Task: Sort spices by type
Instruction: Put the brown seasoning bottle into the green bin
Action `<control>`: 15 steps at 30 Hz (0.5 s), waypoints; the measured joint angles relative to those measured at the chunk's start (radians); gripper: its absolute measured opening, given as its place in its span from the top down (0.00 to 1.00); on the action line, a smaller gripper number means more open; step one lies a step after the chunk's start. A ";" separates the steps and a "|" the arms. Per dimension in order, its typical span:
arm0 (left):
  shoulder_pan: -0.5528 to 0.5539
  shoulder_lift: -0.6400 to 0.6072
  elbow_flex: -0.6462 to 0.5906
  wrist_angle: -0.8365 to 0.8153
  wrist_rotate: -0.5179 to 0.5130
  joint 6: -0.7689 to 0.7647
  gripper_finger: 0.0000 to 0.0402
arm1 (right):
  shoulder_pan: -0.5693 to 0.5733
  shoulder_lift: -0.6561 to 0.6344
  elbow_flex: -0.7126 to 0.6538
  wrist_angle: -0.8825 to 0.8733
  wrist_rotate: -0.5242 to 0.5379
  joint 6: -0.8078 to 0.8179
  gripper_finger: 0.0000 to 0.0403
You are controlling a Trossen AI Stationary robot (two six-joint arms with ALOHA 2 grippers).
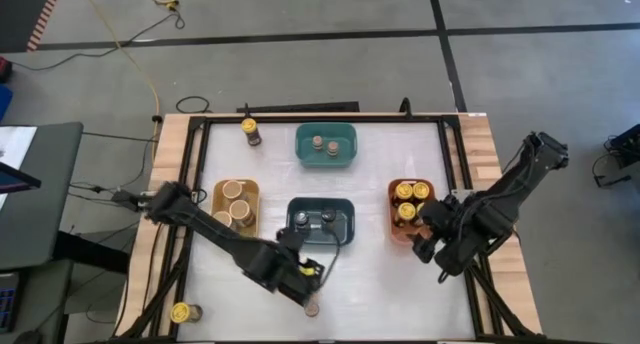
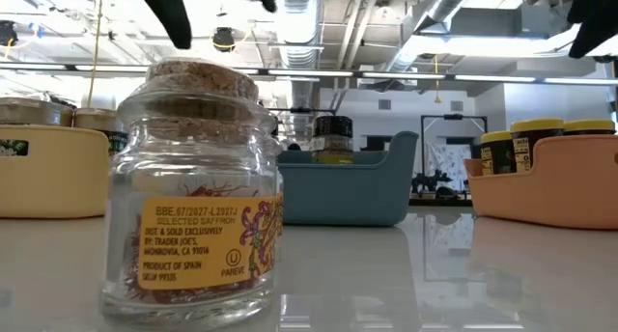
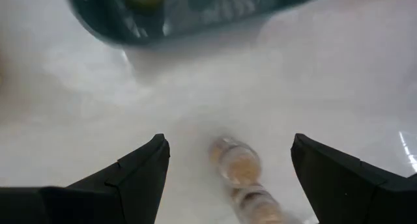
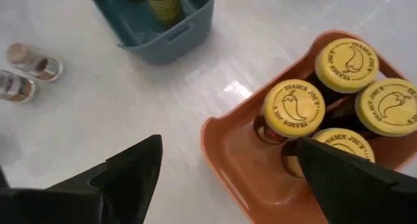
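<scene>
A small cork-topped glass spice jar [image 1: 312, 308] stands upright on the white table near its front edge; it fills the foreground of the low view [image 2: 193, 192]. My left gripper [image 1: 306, 287] hangs open just above it, on its far side, and the jar [image 3: 236, 162] shows ahead between the fingers, untouched. My right gripper [image 1: 430, 246] is open above the near left corner of the orange bin [image 4: 221, 152], which holds several yellow-lidded jars [image 4: 294, 108]. One yellow-lidded jar [image 1: 250, 131] stands loose at the far left.
A dark-blue bin [image 1: 321, 222] of dark-lidded jars sits just beyond my left gripper. A yellow bin [image 1: 236, 206] holds tan-topped jars, and a teal bin [image 1: 326, 144] holds small brown-topped ones. Another yellow-lidded jar [image 1: 182, 312] stands on the white mat at the near left corner.
</scene>
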State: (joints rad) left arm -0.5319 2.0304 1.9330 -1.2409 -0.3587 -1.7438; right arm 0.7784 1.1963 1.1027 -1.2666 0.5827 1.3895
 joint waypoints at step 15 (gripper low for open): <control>-0.002 0.200 0.091 0.078 0.171 -0.177 0.23 | 0.001 -0.006 0.000 0.020 -0.001 -0.066 0.06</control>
State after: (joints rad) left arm -0.5335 2.2305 2.0240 -1.1627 -0.1875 -1.9213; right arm 0.7792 1.1904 1.1027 -1.2470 0.5820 1.3230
